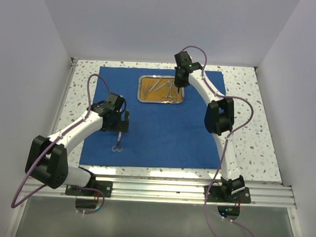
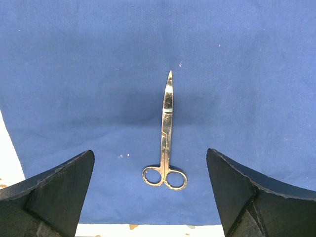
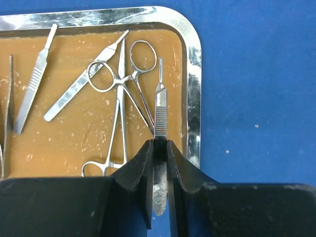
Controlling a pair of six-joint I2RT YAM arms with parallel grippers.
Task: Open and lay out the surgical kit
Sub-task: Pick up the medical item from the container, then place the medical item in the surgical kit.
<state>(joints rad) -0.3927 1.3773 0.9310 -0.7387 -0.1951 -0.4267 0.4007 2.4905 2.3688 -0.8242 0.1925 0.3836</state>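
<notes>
- The right gripper (image 3: 159,148) is clamped on a ribbed steel handle (image 3: 159,106) just inside the tray's (image 3: 193,89) right rim, and its fingers cover part of the handle.
- Tools at the tray's left are cut off.
- The left gripper (image 2: 150,153) is spread wide and holds nothing. It hovers over scissors (image 2: 167,133) lying flat on the blue cloth (image 1: 162,134), well left of the tray.
- The cloth lies on a speckled table (image 1: 242,117) between white walls (image 1: 162,24).

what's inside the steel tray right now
Lying in the tray: ring-handled forceps, two flat handles, and at its right side a ribbed handle that the right hand is shut on. In the right wrist view the hand covers the tray's near edge, hiding anything there.
</notes>
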